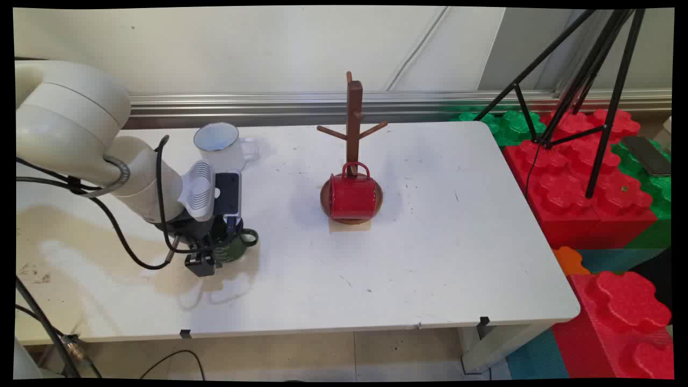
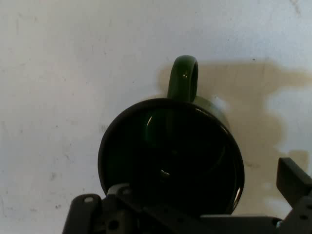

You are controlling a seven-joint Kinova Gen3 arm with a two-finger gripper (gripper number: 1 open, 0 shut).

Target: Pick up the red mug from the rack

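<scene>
White table [image 1: 441, 258], surface scuffed and stained toward 9 o'clock. Standing directly on it: white mug [image 1: 220, 145] at 11 o'clock; green mug [image 1: 236, 244] at 8 o'clock, upright, handle clear; wooden mug tree [image 1: 353, 134] near centre, red mug [image 1: 352, 196] on a low peg.

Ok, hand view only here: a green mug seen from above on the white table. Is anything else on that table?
Observer: Yes. A white mug stands upright behind the green mug, nearer the wall.
Operator: Anything further off?
Observer: A wooden mug tree stands mid-table, to the green mug's right in the main view.
Operator: Is the tree bare?
Observer: Its upper pegs are bare. A red mug hangs from a low peg, handle up.
</scene>
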